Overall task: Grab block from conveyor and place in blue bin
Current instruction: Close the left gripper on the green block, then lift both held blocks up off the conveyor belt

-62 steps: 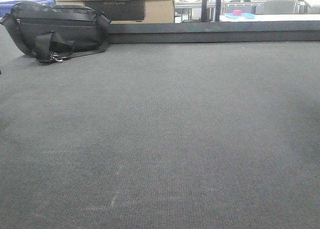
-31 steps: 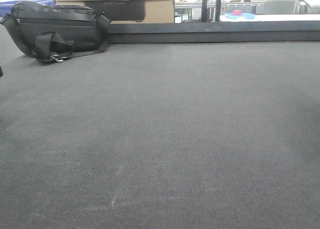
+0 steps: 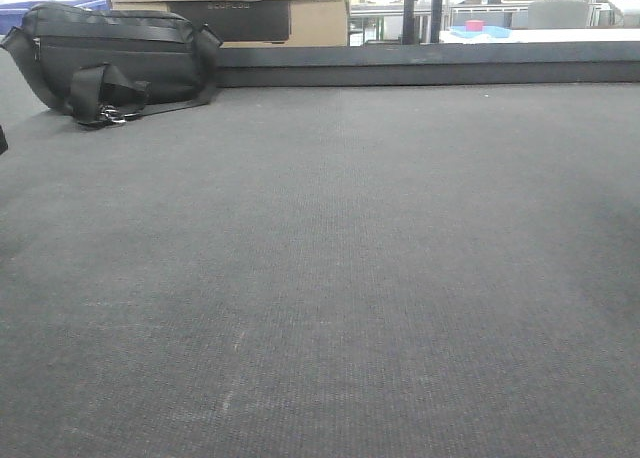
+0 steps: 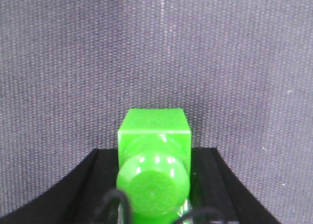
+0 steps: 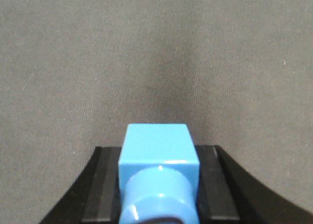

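The conveyor (image 3: 350, 258) is a wide dark grey textured belt that fills the front view; neither gripper shows clearly there. In the left wrist view my left gripper (image 4: 154, 158) is shut on a green block (image 4: 154, 131) with a round stud, its black fingers (image 4: 100, 175) on both sides, above the belt (image 4: 146, 48). In the right wrist view my right gripper (image 5: 159, 155) is shut on a light blue block (image 5: 157, 143) with a round stud, above the belt (image 5: 146, 48). A corner of something blue (image 3: 12, 14) shows at the far left back; I cannot tell if it is the bin.
A black bag (image 3: 115, 63) lies at the belt's far left. A dark rail (image 3: 430, 68) runs along the far edge, with cardboard boxes (image 3: 230, 3) behind it. A blue tray with a red item (image 3: 478, 29) sits on a far table.
A small dark shape at the front view's left edge has crept a little further into view. The bag and belt look unchanged.
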`<state>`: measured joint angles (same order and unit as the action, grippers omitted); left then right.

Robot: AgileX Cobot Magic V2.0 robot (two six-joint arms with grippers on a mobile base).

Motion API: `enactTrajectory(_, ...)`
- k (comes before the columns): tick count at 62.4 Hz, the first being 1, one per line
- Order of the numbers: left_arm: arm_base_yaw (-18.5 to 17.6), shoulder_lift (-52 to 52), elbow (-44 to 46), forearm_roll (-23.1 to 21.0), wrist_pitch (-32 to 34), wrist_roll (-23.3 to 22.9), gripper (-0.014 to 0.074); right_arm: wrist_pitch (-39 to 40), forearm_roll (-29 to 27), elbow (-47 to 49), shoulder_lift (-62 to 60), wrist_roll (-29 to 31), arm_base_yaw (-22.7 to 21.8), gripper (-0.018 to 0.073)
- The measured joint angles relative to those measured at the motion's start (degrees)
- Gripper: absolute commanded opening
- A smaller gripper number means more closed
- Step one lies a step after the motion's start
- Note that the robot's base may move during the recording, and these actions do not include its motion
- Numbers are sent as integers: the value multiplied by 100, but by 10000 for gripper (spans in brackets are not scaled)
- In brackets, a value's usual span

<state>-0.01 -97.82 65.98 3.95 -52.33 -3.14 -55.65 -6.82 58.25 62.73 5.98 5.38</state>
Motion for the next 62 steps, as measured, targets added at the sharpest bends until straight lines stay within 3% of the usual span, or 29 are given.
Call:
enactTrajectory(13, 0, 211, 208, -60, -246, 53, -111, 144, 0, 151, -109, 0, 0, -154)
enactTrajectory(25, 0, 995, 269, -60, 153, 314, -111, 470, -12, 256, -240, 0, 0, -154)
enactTrajectory(37, 0, 2087, -75, -204, 1534, 412, -111, 1228, -12, -182, -370, 0, 0, -154)
enactTrajectory(53, 0, 3652, -1610, -395, 3838, 411, -111, 3046, -372, -1278, -1276, -63, 0, -154)
enactTrajectory(62, 0, 4486, -2358, -429, 4595, 411, -111, 3786, -428, -1730, -1948, -62, 0, -154)
